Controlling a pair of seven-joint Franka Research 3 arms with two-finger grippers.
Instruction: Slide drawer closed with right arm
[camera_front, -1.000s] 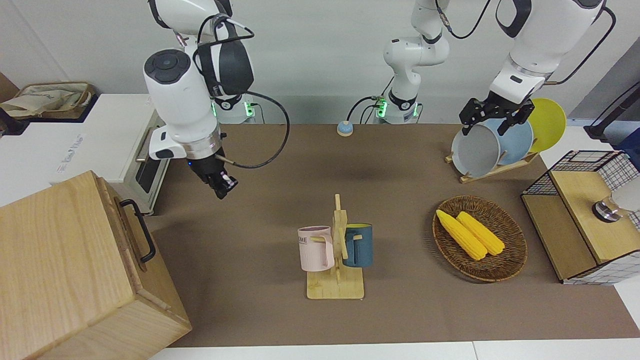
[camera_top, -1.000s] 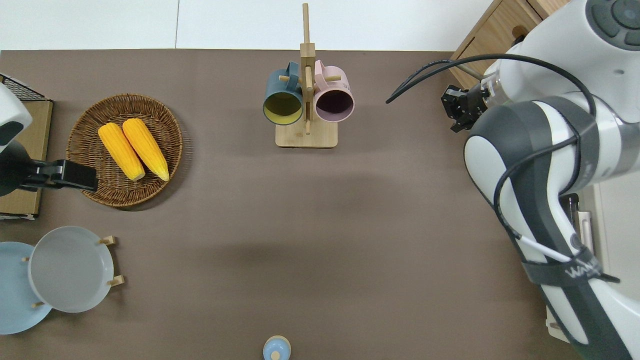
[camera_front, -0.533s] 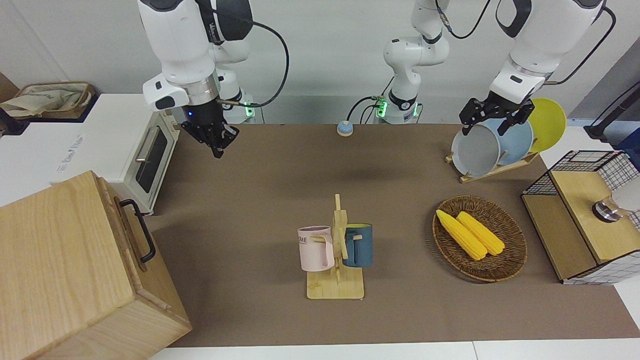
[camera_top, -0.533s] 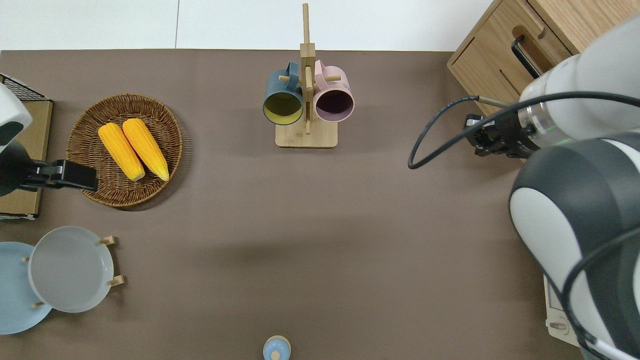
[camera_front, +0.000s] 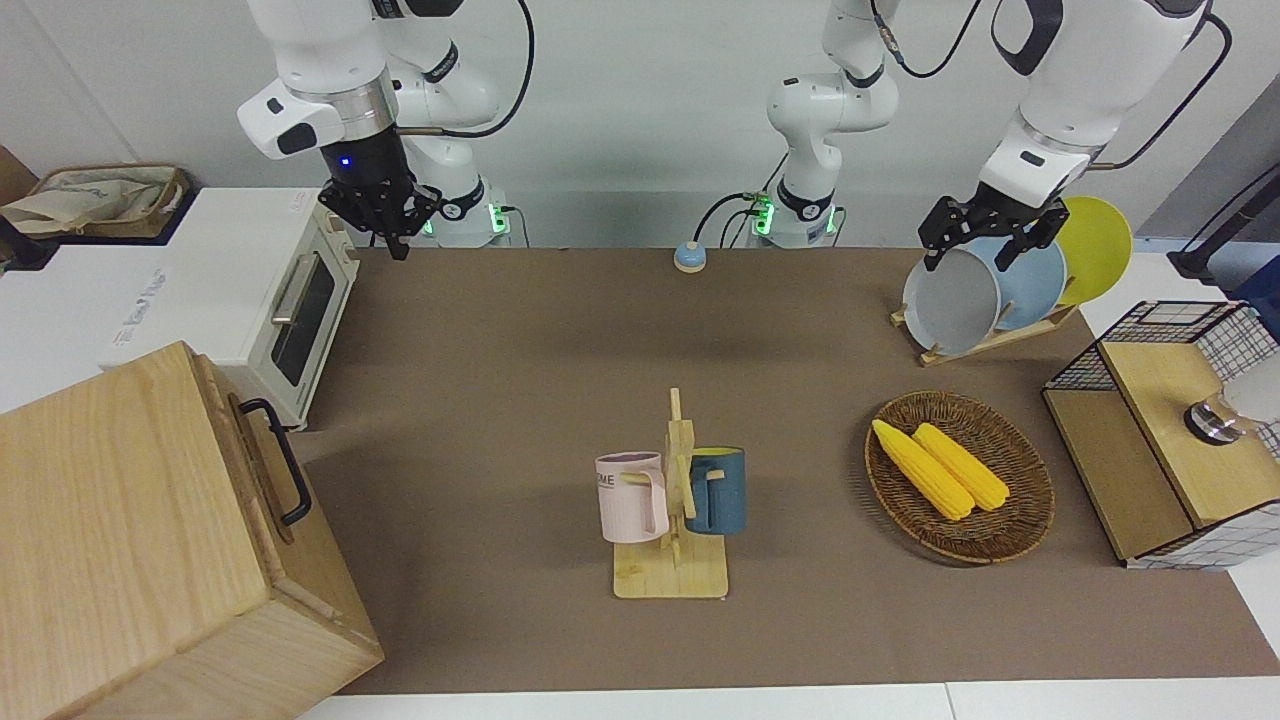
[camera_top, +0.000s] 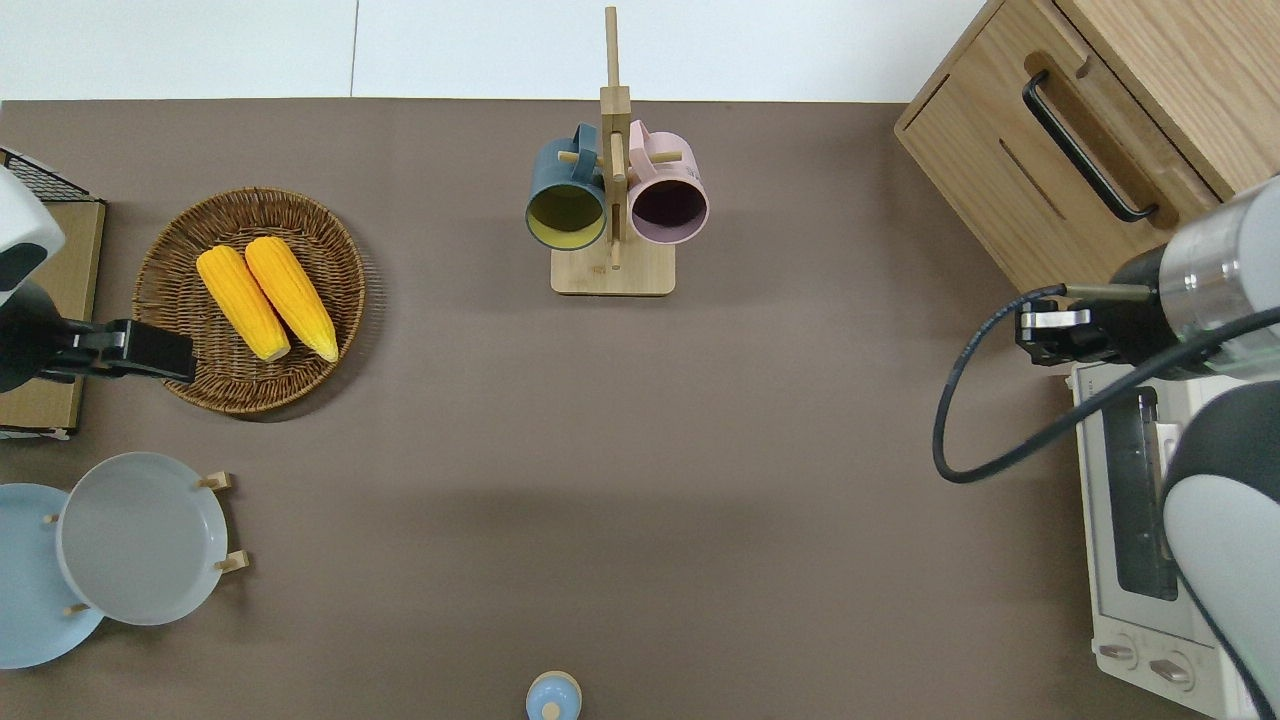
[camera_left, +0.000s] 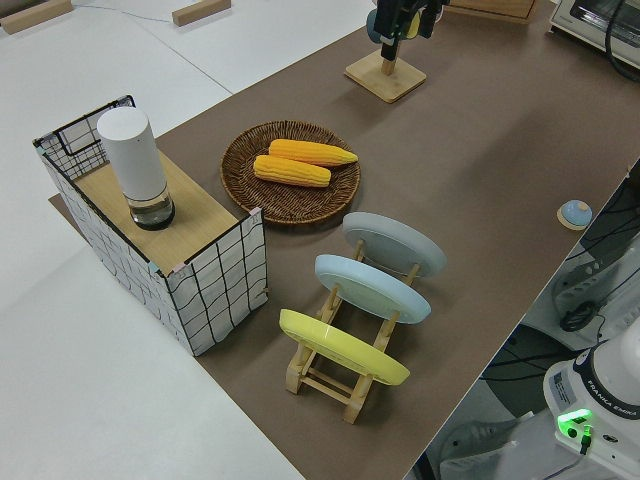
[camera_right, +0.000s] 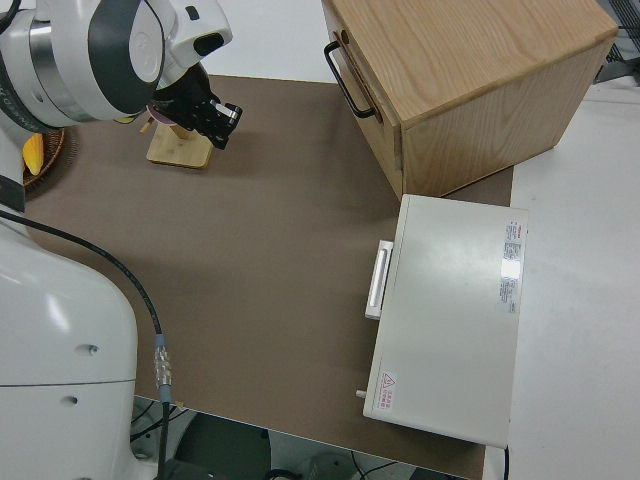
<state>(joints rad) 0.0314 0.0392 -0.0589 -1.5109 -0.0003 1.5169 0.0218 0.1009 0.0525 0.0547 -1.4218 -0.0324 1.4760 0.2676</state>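
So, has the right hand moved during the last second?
Yes. The right hand has pulled back toward the robots: in the overhead view it was beside the drawer front, and now it is over the table by the toaster oven corner.

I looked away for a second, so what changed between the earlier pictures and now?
The right gripper rose and drew back toward the robots, away from the drawer, ending near the toaster oven. The drawer stayed shut, the left arm parked, and everything else in place.
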